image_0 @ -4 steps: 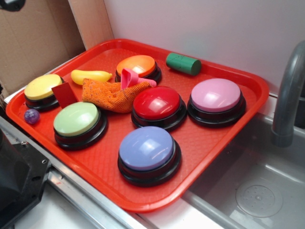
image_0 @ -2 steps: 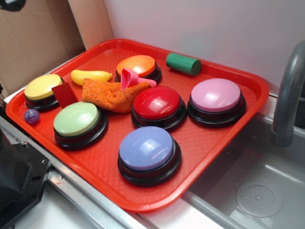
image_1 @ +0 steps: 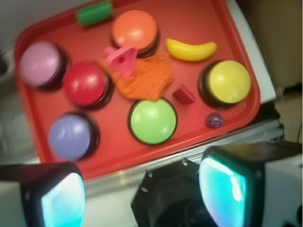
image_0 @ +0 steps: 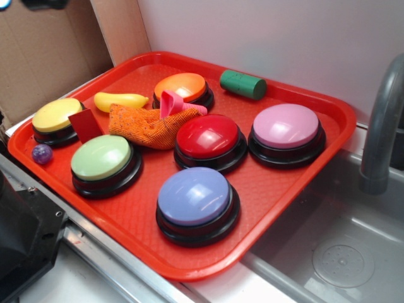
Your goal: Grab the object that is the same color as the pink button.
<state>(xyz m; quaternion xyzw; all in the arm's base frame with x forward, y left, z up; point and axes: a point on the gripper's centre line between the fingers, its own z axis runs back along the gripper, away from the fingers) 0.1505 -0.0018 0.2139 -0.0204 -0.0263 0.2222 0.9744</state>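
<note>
My gripper (image_1: 142, 194) high above the tray (image_0: 278, 208), jaws apart, empty.
Pink object (image_0: 172, 101) lies on orange cloth (image_0: 148, 126); pink button (image_0: 286, 126) well apart.

The object (image_0: 172, 101) lies on the cloth (image_0: 148, 126) beside a button (image_0: 183, 88).

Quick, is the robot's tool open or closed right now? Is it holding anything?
Tool: open, holding nothing, high above the tray.

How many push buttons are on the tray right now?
6: yellow far left, green front left, orange at back, red center, lavender front, pink right. None looks hidden.
</note>
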